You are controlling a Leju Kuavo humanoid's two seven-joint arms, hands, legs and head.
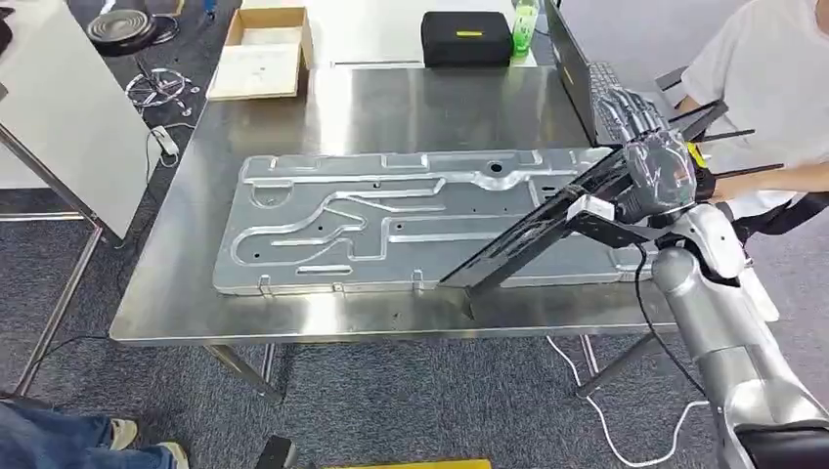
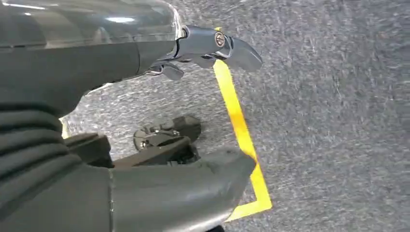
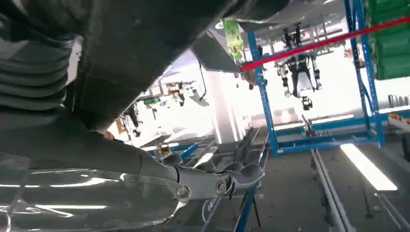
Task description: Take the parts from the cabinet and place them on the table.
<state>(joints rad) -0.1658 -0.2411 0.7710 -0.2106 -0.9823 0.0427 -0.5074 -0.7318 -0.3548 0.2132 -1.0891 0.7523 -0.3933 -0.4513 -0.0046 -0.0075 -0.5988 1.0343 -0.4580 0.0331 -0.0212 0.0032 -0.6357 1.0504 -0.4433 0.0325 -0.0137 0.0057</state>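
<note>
Head view | right hand raised, gripping black part | left hand holds nothing, fingers apart

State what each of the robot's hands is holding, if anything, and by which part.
The right hand grips a long black bracket by its upper end. The left hand hangs over the floor, holding nothing.

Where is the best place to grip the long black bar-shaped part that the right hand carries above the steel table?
Judging by its pose, grip the long black bar-shaped part at its raised end, from the robot's right side, where the right hand holds it; the lower end slopes down toward the steel table.
</note>
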